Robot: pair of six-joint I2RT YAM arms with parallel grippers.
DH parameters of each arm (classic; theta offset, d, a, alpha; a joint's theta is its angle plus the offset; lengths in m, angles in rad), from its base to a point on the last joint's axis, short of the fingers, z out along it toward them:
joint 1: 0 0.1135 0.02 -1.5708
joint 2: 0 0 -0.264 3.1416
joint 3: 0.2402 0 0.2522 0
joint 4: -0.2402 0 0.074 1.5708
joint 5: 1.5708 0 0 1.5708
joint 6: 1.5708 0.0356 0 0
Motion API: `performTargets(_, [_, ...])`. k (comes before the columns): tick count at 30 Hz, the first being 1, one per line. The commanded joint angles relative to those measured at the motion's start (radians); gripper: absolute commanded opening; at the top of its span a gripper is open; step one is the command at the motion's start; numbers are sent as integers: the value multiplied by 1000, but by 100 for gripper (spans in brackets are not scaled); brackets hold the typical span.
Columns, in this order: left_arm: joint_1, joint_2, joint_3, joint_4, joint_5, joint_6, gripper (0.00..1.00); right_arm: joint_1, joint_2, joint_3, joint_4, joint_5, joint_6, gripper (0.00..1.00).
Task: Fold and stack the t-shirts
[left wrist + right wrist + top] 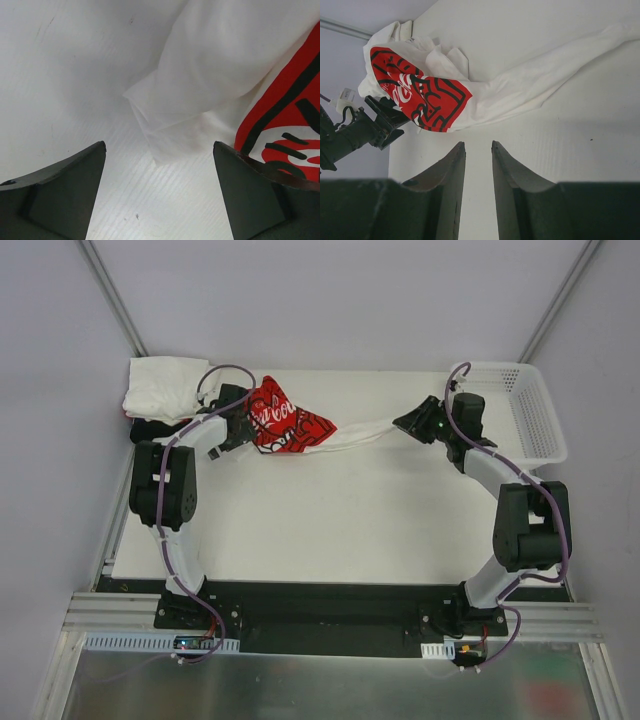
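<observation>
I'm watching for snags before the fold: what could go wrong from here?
The left gripper stands open over a layered white cloth corner by the red-printed t-shirt; closing may catch only one layer. That shirt lies bunched and twisted, so folding now could trap wrinkles.

Soft, matt white cloth, creased and printed flat in red and black, is shown by the t-shirt. The table is surfaced in matt white, finely ribbed. White plastic mesh is seen in the basket at its far right corner.
</observation>
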Motion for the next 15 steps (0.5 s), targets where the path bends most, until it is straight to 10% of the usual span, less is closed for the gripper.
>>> performTargets(1, [9,-57,-10,-32,-39,41,87,-7,-44,11,33,-20,4,31])
performTargets(15, [9,86,129,-134,51,81,83,-19,-36,23,38,-22,14,31])
